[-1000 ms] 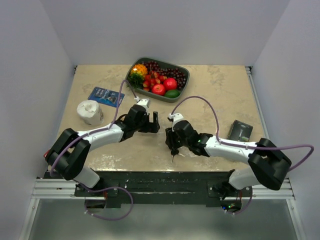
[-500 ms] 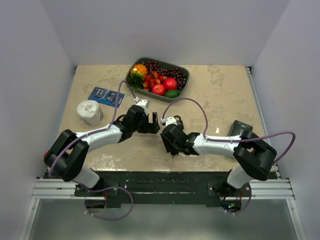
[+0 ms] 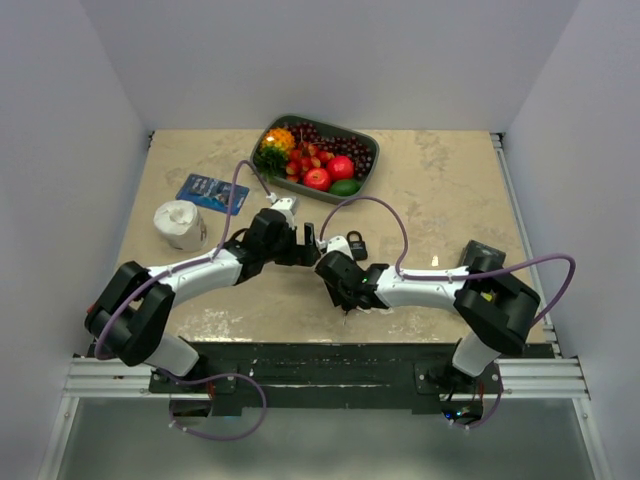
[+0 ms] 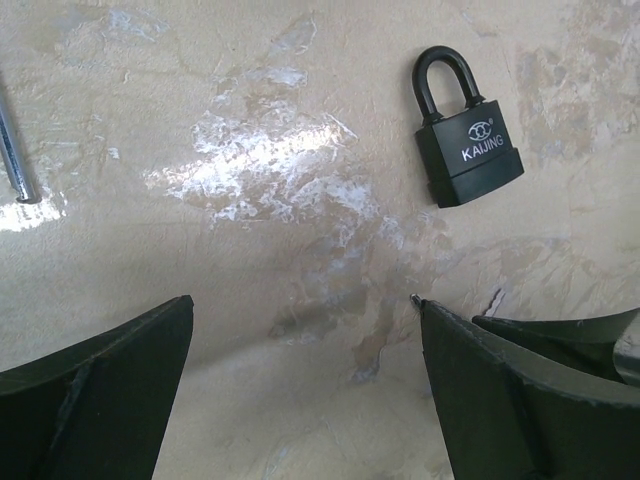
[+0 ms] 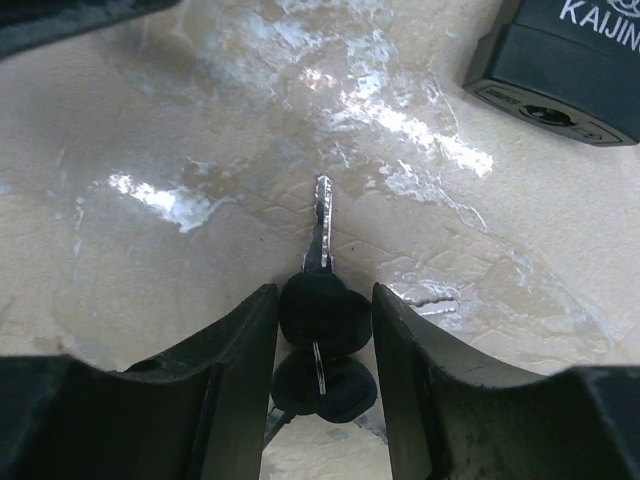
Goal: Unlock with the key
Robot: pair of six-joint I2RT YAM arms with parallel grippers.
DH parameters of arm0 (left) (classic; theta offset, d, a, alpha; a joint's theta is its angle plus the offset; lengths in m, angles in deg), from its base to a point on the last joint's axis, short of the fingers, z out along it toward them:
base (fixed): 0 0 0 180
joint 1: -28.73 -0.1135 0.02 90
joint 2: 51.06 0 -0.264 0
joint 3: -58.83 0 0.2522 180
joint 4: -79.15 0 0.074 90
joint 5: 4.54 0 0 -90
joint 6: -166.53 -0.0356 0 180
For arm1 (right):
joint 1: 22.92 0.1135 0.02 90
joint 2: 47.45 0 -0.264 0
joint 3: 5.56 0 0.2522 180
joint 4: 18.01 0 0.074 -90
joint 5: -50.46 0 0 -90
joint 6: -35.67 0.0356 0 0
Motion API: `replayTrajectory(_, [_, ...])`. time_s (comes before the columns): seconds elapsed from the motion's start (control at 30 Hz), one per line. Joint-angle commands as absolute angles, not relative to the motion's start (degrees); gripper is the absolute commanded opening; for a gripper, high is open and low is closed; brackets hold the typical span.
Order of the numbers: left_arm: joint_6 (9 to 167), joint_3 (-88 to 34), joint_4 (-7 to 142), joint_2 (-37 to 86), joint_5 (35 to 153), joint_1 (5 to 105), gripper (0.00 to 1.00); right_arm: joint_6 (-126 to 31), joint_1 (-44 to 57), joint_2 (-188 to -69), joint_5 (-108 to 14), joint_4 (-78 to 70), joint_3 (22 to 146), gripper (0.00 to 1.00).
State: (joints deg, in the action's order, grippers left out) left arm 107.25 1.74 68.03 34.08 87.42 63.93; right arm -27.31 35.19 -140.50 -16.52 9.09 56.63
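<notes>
A black KAIJING padlock lies flat on the table with its shackle closed. In the left wrist view the padlock is ahead and to the right. My left gripper is open and empty just left of it, with bare table between its fingers. My right gripper is closing on the black head of a key. The key's blade points forward over the table. A second black-headed key lies below it in the right wrist view. The padlock's keyhole end sits up and to the right of the blade, apart from it. My right gripper is near the padlock.
A grey tray of plastic fruit stands at the back. A blue packet and a white roll lie at the left. A black device lies at the right. A thin metal rod shows at the left wrist view's edge.
My right gripper has lowered and turned, and the padlock now shows behind it. My left arm has barely moved.
</notes>
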Motion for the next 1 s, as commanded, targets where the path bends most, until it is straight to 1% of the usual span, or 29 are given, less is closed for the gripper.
replayTrajectory(0.0, [106.7, 1.3, 70.5, 31.9, 88.7, 63.2, 1.0, -24.9, 35.5, -140.3, -13.3, 11.8, 58.6, 0.45])
replayTrajectory(0.1, [106.8, 1.3, 70.6, 31.6, 89.0, 63.2, 1.0, -25.2, 35.5, -140.0, -14.1, 10.7, 57.9, 0.42])
replayTrajectory(0.2, [107.2, 1.0, 70.7, 31.4, 89.8, 63.1, 1.0, -25.4, 35.5, -140.2, -15.4, 9.1, 57.5, 0.35])
replayTrajectory(0.23, [107.3, 0.9, 70.7, 31.4, 90.3, 63.1, 1.0, -25.4, 35.5, -140.2, -15.5, 8.9, 57.4, 0.29])
replayTrajectory(0.3, [108.1, 0.9, 71.1, 31.3, 91.0, 63.1, 0.99, -25.2, 35.5, -139.9, -15.4, 8.5, 57.4, 0.22])
replayTrajectory(0.33, [108.5, 1.0, 71.4, 31.3, 92.0, 63.1, 0.99, -25.2, 35.5, -139.6, -15.4, 8.4, 57.3, 0.16])
replayTrajectory(0.43, [110.6, 1.9, 73.6, 31.4, 94.6, 63.1, 0.99, -25.2, 35.5, -137.9, -14.7, 8.2, 57.2, 0.06])
replayTrajectory(0.63, [115.8, 3.1, 78.8, 32.8, 100.2, 63.1, 0.99, -24.5, 35.5, -132.0, -12.0, 6.3, 55.4, 0.01])
replayTrajectory(0.87, [123.0, 3.4, 85.8, 36.5, 105.6, 63.1, 0.99, -24.5, 35.6, -126.4, -9.8, 2.0, 51.5, 0.0])
replayTrajectory(0.97, [126.1, 3.8, 90.7, 38.7, 108.5, 63.1, 0.97, -24.4, 35.6, -123.7, -8.6, 0.7, 50.1, 0.0])
